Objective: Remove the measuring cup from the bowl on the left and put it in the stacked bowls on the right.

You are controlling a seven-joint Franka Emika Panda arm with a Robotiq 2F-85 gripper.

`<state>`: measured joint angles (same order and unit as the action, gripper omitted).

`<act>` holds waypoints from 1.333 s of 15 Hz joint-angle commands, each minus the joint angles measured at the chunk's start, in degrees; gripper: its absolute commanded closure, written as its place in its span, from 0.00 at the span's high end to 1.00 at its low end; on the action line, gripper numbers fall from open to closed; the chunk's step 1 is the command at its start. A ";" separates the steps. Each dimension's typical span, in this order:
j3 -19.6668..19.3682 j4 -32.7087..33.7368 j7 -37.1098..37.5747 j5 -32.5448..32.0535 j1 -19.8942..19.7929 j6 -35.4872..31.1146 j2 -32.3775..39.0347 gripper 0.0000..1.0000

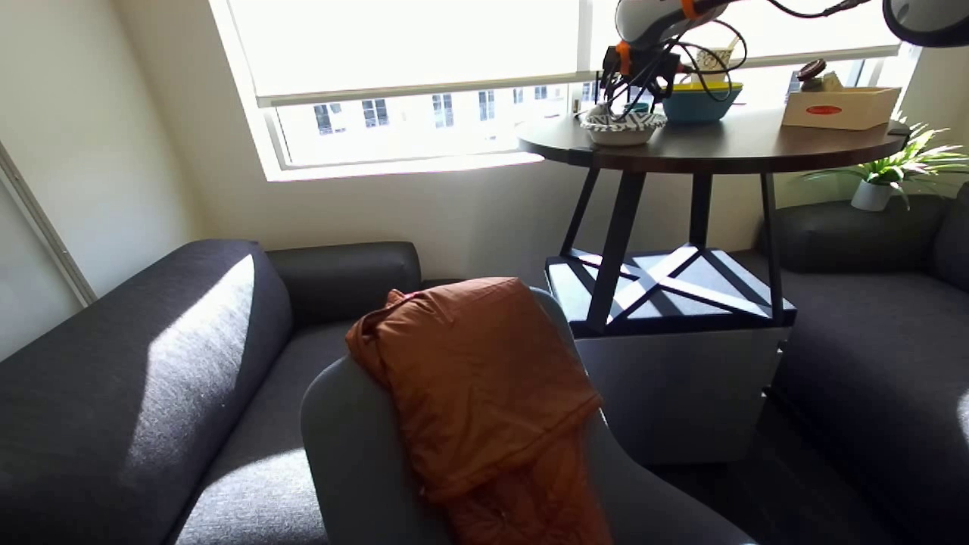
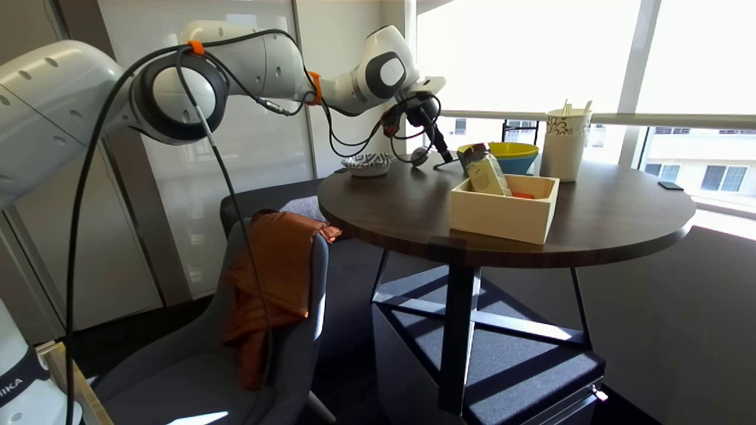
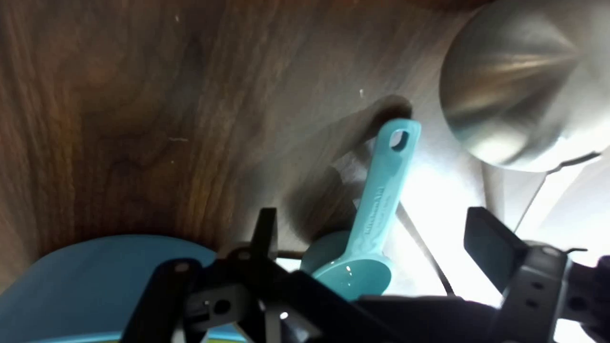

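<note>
Measuring cup (image 3: 379, 205) on table (image 2: 401, 203) by window (image 1: 412, 125).

Strong daylight comes through the window shades (image 1: 409, 45) beyond the end effector (image 3: 374, 233), burnt white in both exterior views; in an exterior view it stands near-black against them. Well below it, sun patches cross the sofa (image 1: 197, 356), and striped shadows fall over the box top (image 2: 514, 348). In the wrist view, glare whitens the tabletop (image 3: 119, 143) between the fingers (image 3: 493, 247) and spreads toward a round metal piece (image 3: 524, 85) with streaky highlights; up and left of the end effector, the wood is dim brown. The teal measuring cup (image 3: 381, 200) casts a soft-edged shadow, its smaller lettering too blurred to read.
</note>
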<state>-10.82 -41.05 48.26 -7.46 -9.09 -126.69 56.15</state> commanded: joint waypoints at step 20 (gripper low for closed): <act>-3.08 10.52 2.06 -2.41 2.06 14.53 4.76 1.00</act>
<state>-14.17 -33.70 49.60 -10.37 -7.06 -111.98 59.55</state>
